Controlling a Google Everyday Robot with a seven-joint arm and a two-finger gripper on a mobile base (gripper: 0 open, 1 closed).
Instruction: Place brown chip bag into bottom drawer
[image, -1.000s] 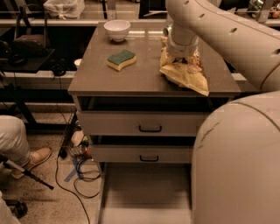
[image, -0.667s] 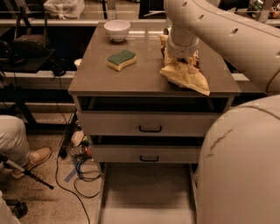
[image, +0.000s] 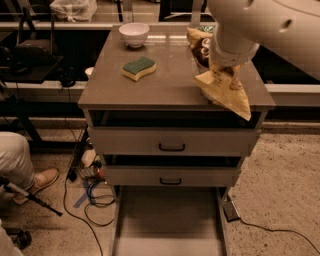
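Gripper (image: 220, 67) low over grey cabinet top (image: 165, 85), right front edge, at crumpled brown-and-tan foil chip bag (image: 227, 92) overhanging there. Hold hidden by wrist, cannot tell. Long grey bottom drawer tray (image: 170, 220) open below. Risk: weak hold, bag dropping outside tray.

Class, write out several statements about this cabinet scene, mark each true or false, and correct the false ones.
1. The bottom drawer is pulled out. True.
2. The brown chip bag lies inside that drawer. False: it is at the right front of the cabinet top, one corner hanging over the edge, with the gripper at its middle.
3. The sponge lies on the cabinet top. True.
4. The white bowl sits in the middle drawer. False: it stands at the back of the cabinet top.
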